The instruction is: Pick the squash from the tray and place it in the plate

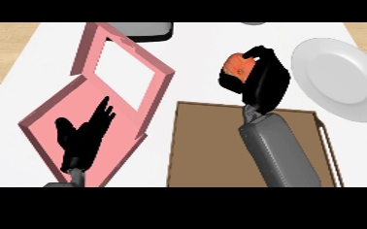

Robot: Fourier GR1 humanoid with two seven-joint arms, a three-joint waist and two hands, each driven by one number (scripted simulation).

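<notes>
An orange squash [237, 64] is held in my right hand [262, 80], whose fingers curl round it and hide most of it. The hand is lifted over the white counter, just beyond the far edge of the brown tray [208, 145] and left of the white plate [333, 75]. The plate lies at the right edge with nothing on it. My left hand [84, 133] rests open, fingers up, at the lower left over the pink box.
An open pink box [118, 85] fills the left side. A dark grey object [147, 30] lies at the back, and a small grey rim [252, 23] shows at the top edge.
</notes>
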